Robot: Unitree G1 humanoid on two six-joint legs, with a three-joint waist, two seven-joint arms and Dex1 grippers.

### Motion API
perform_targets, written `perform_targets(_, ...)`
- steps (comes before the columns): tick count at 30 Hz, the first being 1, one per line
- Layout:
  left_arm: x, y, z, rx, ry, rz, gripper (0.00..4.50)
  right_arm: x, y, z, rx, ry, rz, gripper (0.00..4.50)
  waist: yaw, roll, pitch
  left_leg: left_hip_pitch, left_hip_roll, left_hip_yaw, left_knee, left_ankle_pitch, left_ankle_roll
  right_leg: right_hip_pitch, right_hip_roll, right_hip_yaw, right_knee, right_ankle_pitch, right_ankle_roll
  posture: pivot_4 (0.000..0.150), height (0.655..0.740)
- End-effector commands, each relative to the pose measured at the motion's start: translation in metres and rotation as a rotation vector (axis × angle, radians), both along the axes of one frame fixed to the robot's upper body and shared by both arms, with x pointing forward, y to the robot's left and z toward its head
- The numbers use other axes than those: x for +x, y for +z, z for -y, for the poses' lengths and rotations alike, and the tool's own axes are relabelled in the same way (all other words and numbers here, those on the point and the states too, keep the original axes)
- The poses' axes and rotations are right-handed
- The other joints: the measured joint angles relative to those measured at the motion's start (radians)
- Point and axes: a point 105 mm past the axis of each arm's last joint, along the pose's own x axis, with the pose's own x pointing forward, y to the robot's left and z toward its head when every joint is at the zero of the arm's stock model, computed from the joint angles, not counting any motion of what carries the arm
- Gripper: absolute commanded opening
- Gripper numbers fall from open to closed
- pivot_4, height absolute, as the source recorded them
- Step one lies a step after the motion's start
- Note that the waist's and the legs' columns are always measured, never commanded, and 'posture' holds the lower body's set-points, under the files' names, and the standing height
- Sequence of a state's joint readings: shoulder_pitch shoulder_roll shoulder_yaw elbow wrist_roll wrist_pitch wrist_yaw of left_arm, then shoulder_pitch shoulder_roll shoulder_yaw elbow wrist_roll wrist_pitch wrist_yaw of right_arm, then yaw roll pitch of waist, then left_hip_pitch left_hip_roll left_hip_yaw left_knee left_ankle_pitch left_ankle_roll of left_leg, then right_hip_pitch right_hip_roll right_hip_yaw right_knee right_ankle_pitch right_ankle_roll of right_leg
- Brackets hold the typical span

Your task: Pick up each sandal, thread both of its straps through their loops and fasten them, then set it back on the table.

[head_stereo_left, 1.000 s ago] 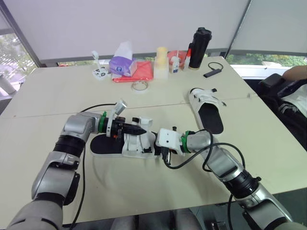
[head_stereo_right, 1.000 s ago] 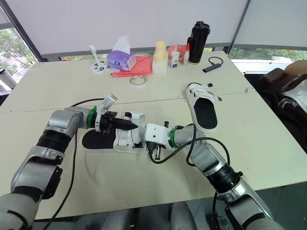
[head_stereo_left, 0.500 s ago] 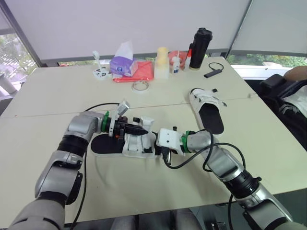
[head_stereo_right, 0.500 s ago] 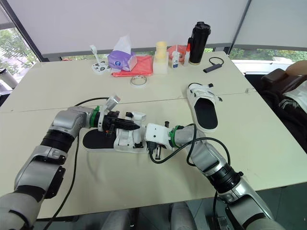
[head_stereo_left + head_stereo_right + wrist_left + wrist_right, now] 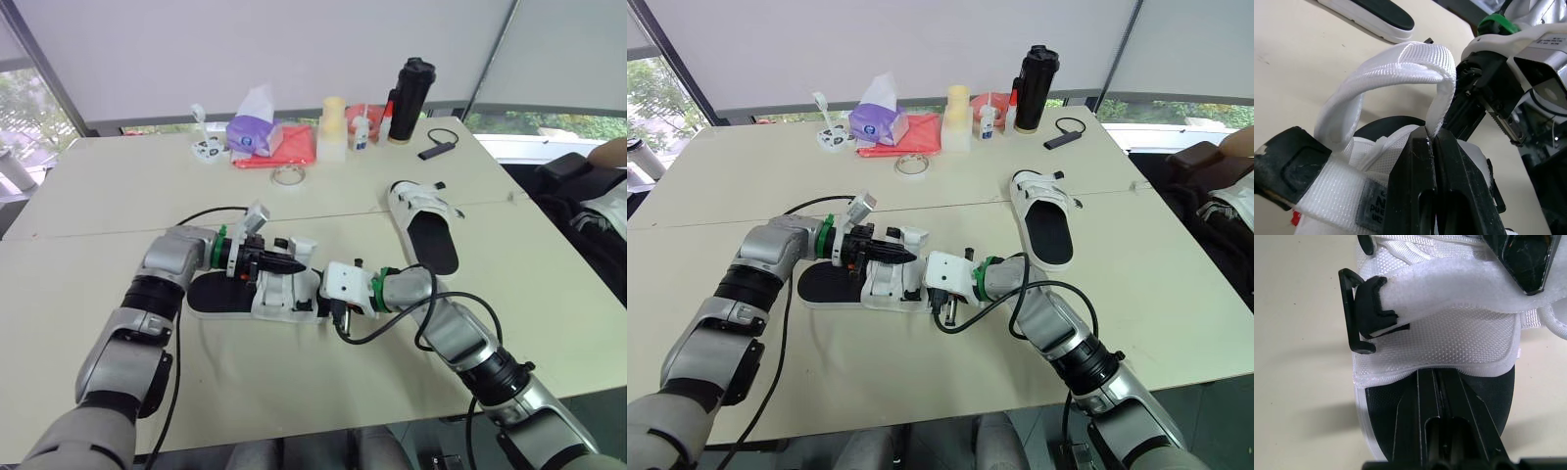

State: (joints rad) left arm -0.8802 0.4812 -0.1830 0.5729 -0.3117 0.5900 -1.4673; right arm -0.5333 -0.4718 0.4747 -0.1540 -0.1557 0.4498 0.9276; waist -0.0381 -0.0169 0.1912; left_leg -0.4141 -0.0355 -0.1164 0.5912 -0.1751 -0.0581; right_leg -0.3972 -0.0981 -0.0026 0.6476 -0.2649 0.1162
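Head views: near sandal [image 5: 257, 296] lies flat on the table [image 5: 118, 196], long axis running left to right across the robot's front, between both arms. Left gripper [image 5: 292, 266] sits over its white upper; right gripper [image 5: 315, 304] meets its end from the robot's right. Far sandal [image 5: 423, 227] rests well apart, nearer the right arm.

Left wrist view: fingers clenched on the free end of a strap [image 5: 1400, 63], which arches up in a loose bow from the upper.

Right wrist view: fingers pressed together, tips at the edge of the upper; whether they pinch fabric, cannot tell. Black loop [image 5: 1354, 313] stands at the upper's side edge, empty, apart from the left gripper's tip across the upper.

Judgement: the left arm holds the strap end, so it must carry it across the upper to that loop.
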Motion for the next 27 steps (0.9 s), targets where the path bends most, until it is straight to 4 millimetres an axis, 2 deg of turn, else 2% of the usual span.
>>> perform_targets(1, 0.003, 0.012, -0.001, 0.023, -0.02, 0.059, 0.02, -0.008, -0.019, 0.0, -0.038, 0.009, -0.063, 0.0, -0.001, 0.0, 0.0, 0.0, 0.0, 0.0, 0.0, 0.0, 0.0, 0.0, 0.0, 0.0, 0.0, 0.0, 0.0, 0.15, 0.74)
perform_targets(15, -0.008, 0.015, 0.001, 0.019, -0.089, 0.034, 0.02, -0.009, -0.019, 0.0, -0.04, 0.009, -0.063, 0.0, -0.003, 0.0, 0.0, 0.0, 0.0, 0.0, 0.0, 0.0, 0.0, 0.0, 0.0, 0.0, 0.0, 0.0, 0.0, 0.15, 0.74)
perform_targets(22, -0.01, 0.033, 0.007, -0.066, -0.069, 0.0, 0.02, -0.008, -0.019, -0.001, -0.042, 0.013, -0.062, 0.0, -0.003, 0.0, 0.0, 0.0, 0.0, 0.0, 0.0, 0.0, 0.0, 0.0, 0.0, 0.0, 0.0, 0.0, 0.0, 0.15, 0.74)
perform_targets(27, -0.01, 0.022, 0.004, 0.003, -0.057, 0.033, 0.02, -0.009, -0.019, -0.002, -0.041, 0.016, -0.061, 0.0, -0.003, 0.0, 0.0, 0.0, 0.0, 0.0, 0.0, 0.0, 0.0, 0.0, 0.0, 0.0, 0.0, 0.0, 0.0, 0.15, 0.74)
